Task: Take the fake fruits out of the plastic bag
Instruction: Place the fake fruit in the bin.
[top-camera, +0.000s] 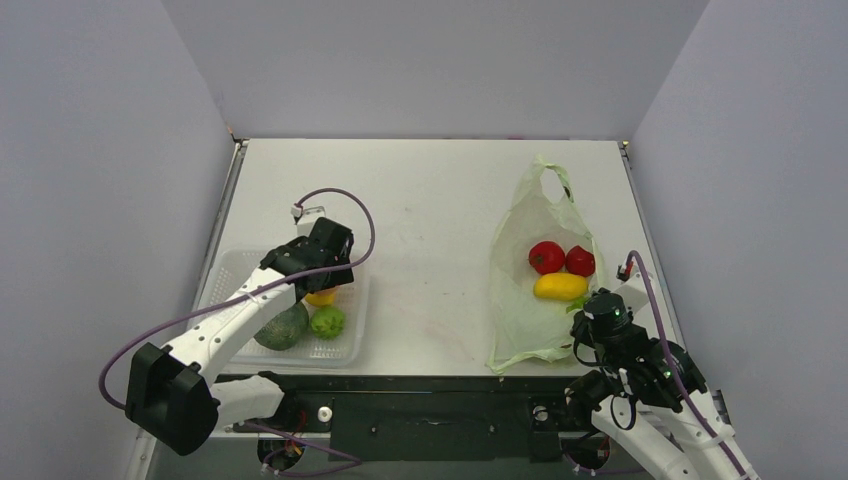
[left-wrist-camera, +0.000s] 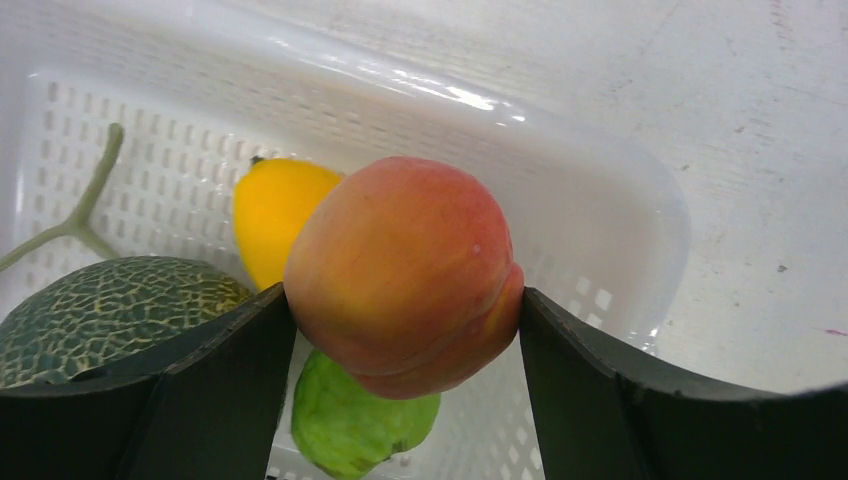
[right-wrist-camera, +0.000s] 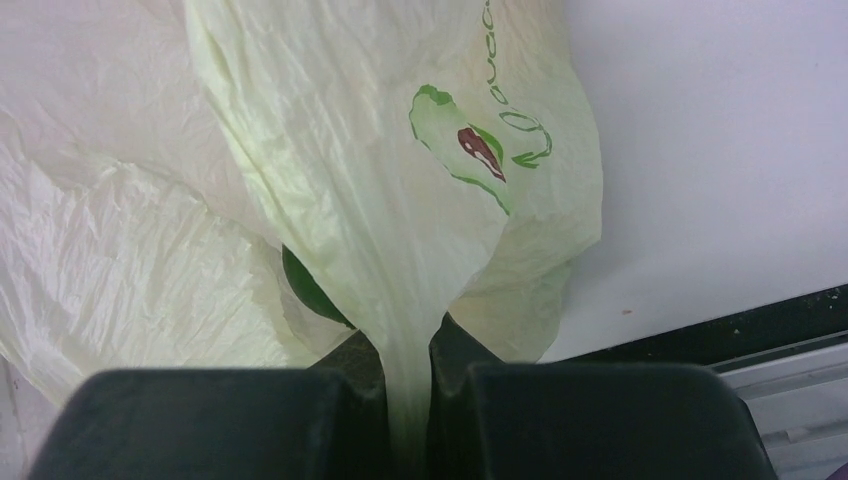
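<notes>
My left gripper (top-camera: 325, 268) is shut on an orange-red peach-like fruit (left-wrist-camera: 400, 270) and holds it just above the white latticed basket (left-wrist-camera: 600, 210). The pale yellow-green plastic bag (top-camera: 518, 300) lies at the right of the table. Two red fruits (top-camera: 546, 256) (top-camera: 580, 260) and a yellow one (top-camera: 560, 287) show in its open mouth. My right gripper (top-camera: 592, 312) is shut on the right edge of the bag (right-wrist-camera: 400, 200), pinching a gathered strip of film between its fingers (right-wrist-camera: 455, 350). A dark green patch (right-wrist-camera: 305, 285) shows under the film.
The basket (top-camera: 228, 268) stands at the left front of the table. It holds a netted green melon (left-wrist-camera: 110, 310), a yellow fruit (left-wrist-camera: 270, 205) and a light green fruit (left-wrist-camera: 350, 425). The table's front edge and a black rail lie on the near side of my right gripper's fingers.
</notes>
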